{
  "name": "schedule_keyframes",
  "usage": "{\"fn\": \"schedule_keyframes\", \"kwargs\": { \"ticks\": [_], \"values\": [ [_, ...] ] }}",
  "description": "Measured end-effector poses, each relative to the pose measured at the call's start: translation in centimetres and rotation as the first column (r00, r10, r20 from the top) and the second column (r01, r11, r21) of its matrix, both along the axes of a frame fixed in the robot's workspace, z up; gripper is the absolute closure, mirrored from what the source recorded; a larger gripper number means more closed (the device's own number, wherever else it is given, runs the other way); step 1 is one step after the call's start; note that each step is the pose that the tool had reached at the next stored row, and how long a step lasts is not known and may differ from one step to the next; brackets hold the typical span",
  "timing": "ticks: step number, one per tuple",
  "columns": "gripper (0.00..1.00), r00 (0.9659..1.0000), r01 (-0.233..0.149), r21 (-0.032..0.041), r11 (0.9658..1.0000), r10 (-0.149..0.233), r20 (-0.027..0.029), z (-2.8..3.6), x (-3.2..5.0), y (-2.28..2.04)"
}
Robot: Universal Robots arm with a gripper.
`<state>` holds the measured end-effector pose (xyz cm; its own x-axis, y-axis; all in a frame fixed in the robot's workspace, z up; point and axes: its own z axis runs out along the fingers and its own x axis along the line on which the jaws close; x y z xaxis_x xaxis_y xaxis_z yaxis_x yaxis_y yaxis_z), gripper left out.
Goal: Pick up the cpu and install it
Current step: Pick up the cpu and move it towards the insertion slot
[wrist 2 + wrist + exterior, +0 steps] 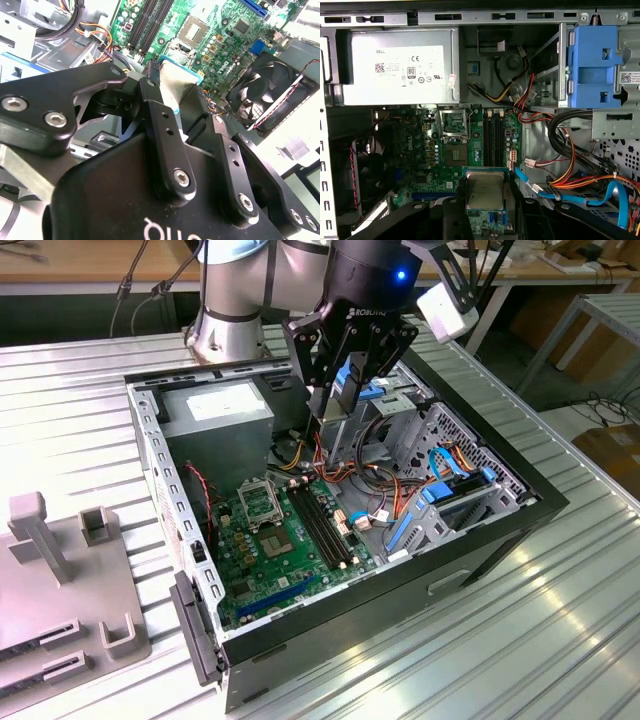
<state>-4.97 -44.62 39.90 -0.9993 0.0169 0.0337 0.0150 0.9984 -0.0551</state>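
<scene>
Tool [340, 405] clamps the cpu [484, 189] above the board [476, 146] inside the open case [525, 512].

In the second wrist view the gripper [172, 95] covers only part of the cpu [172, 80]. In the first wrist view its fingers [460, 200] overlap two cpu edges, and its body hides the board's [430, 150] edge opposite the supply [402, 67]. The fan [372, 170] sits in shadow, blades unclear. In the exterior view the top edge cuts off the arm [235, 290]; the socket's [262, 502] inside is too small to tell.
</scene>
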Motion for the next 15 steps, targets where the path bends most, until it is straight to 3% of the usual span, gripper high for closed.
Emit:
{"fn": "schedule_keyframes", "kwargs": {
  "ticks": [7,15],
  "values": [
    [0.58,1.0,0.0,0.0002,1.0,0.0,0.0,-0.01,-0.12,0.01],
    [0.58,1.0,0.0,0.0001,1.0,0.0,0.0,-0.03,-1.29,-0.02]
  ]
}}
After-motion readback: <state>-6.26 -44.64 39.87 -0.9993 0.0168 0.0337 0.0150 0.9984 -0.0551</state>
